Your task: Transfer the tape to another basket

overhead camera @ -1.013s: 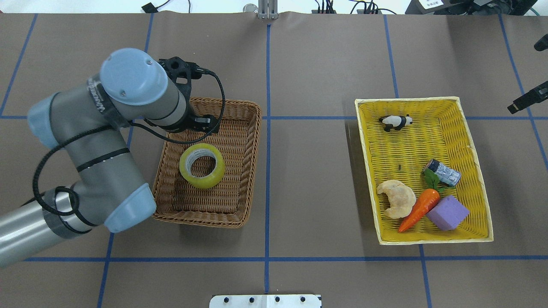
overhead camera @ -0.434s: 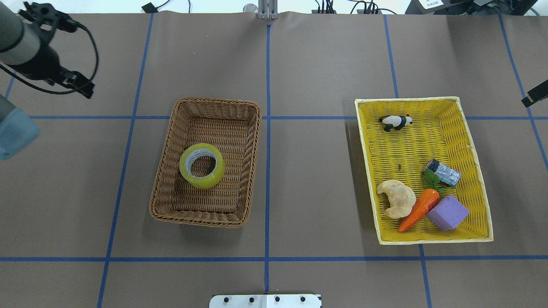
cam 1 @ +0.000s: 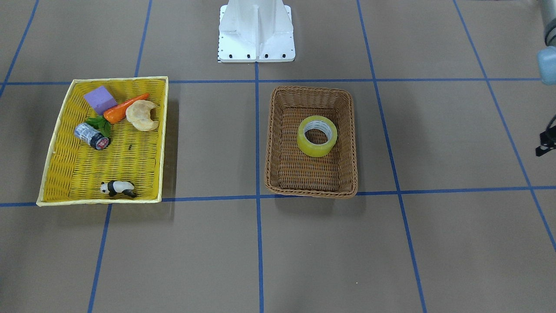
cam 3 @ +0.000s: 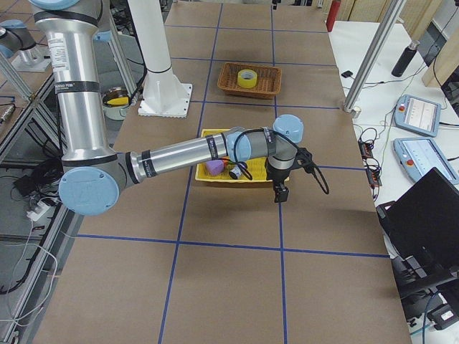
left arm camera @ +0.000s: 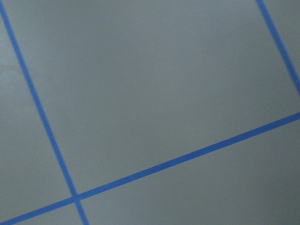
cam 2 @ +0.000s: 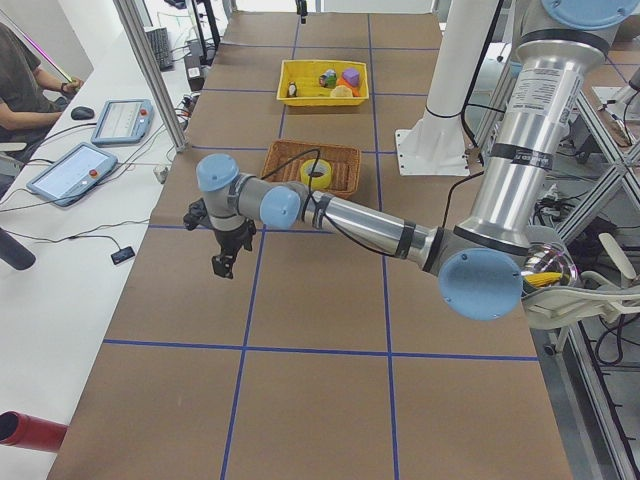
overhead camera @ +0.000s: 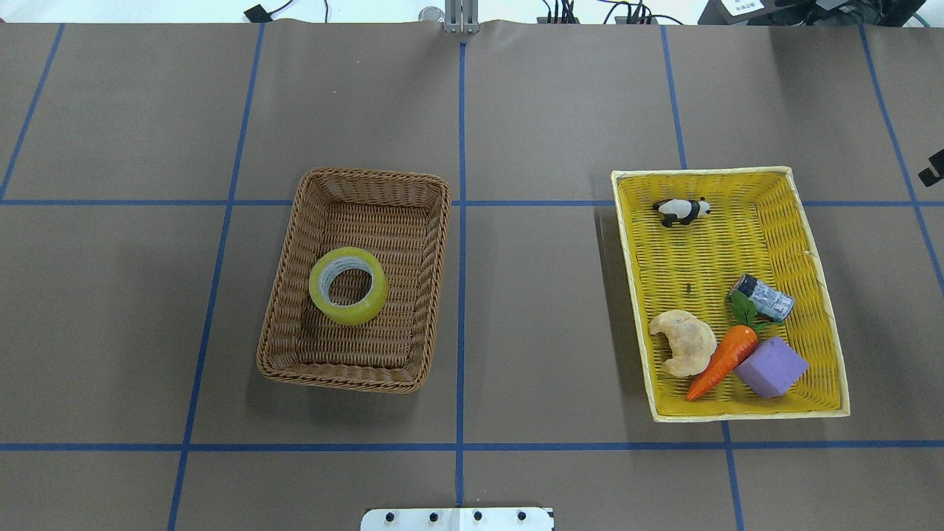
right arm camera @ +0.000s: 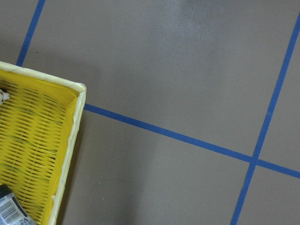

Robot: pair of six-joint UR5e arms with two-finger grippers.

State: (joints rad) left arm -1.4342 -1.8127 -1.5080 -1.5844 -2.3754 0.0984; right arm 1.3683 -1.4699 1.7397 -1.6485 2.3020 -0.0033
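The yellow-green tape [overhead camera: 348,285] lies flat in the brown wicker basket [overhead camera: 439,243], left of the table's middle. It also shows in the front view [cam 1: 317,135] inside the basket [cam 1: 352,143]. No gripper touches it. My left gripper [cam 2: 224,262] hangs over bare table well away from the basket, at the table's left end. It is open. My right gripper [cam 3: 280,193] hangs just beyond the yellow tray's outer side. Only a black tip [overhead camera: 931,175] shows overhead, so I cannot tell its state.
The shallow yellow tray [overhead camera: 627,295] at the right holds a toy panda [overhead camera: 682,210], a small can [overhead camera: 763,299], a croissant [overhead camera: 684,341], a carrot [overhead camera: 723,360] and a purple block [overhead camera: 771,366]. The robot's white base [cam 1: 256,30] stands at the near edge.
My left arm has swung from over the brown basket to the left, out of the overhead view. My right gripper has risen a little. The tape has not moved.
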